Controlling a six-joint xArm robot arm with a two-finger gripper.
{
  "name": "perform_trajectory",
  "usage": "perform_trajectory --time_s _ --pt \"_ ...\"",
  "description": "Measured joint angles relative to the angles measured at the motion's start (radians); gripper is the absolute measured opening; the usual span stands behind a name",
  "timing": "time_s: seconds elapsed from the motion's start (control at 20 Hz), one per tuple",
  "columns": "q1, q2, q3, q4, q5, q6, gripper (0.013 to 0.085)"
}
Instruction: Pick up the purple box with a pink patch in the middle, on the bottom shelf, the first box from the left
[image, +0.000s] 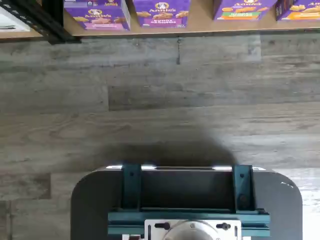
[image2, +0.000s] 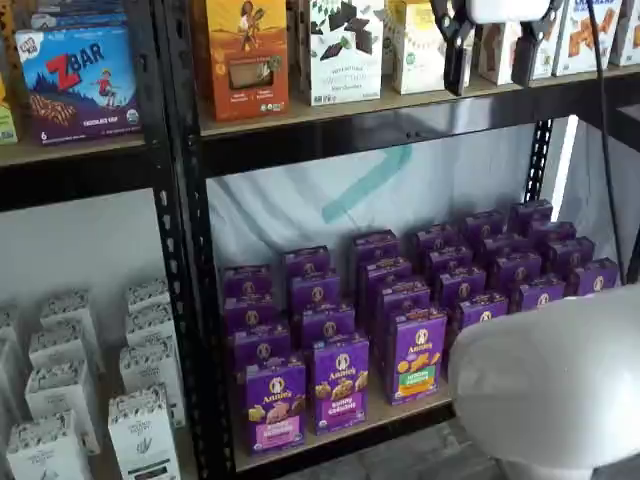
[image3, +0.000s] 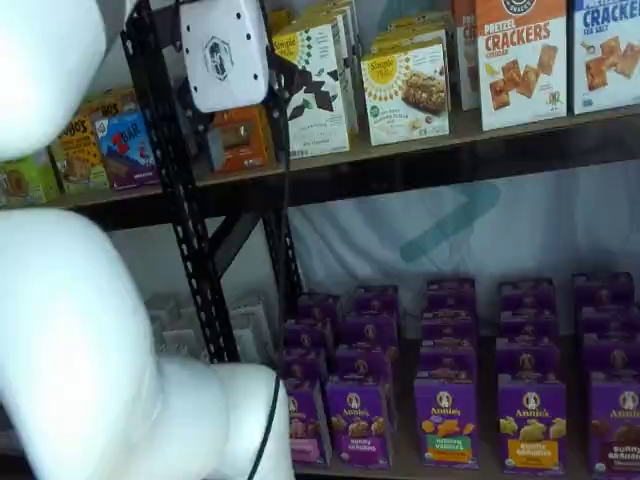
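The purple box (image2: 275, 402) with a pink band on its lower front stands upright at the front left of the bottom shelf (image2: 400, 412). In a shelf view (image3: 304, 424) my arm partly hides it. It also shows in the wrist view (image: 97, 14), at the shelf's edge beside the black upright. My gripper (image2: 489, 82) hangs high, in front of the upper shelf, far above and to the right of the box. Its two black fingers stand apart with a plain gap and hold nothing. Its white body (image3: 225, 50) shows in a shelf view.
Rows of other purple cartons (image2: 415, 352) fill the shelf beside and behind the box. A black perforated upright (image2: 185, 250) stands just left of it. White cartons (image2: 60, 390) stand in the left bay. My white arm (image2: 550, 380) is in the foreground. A teal-bracketed mount (image: 185, 200) sits over grey plank floor.
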Motion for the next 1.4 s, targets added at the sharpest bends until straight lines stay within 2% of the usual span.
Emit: perform_trajectory --time_s 0.35,0.55,0.95,1.15,1.4 --pt "-0.013 -0.002 0.006 0.010 -0.015 -0.009 0.0850" --pt "0.014 0.001 0.022 -0.013 -0.035 0.008 0.0850" --pt "0.060 -0.008 0.107 -0.014 -0.128 0.053 0.0850" --pt "0.054 -0.001 0.155 0.007 -0.164 0.052 0.0850" --pt "0.063 0.000 0.249 -0.002 -0.248 0.056 0.0850"
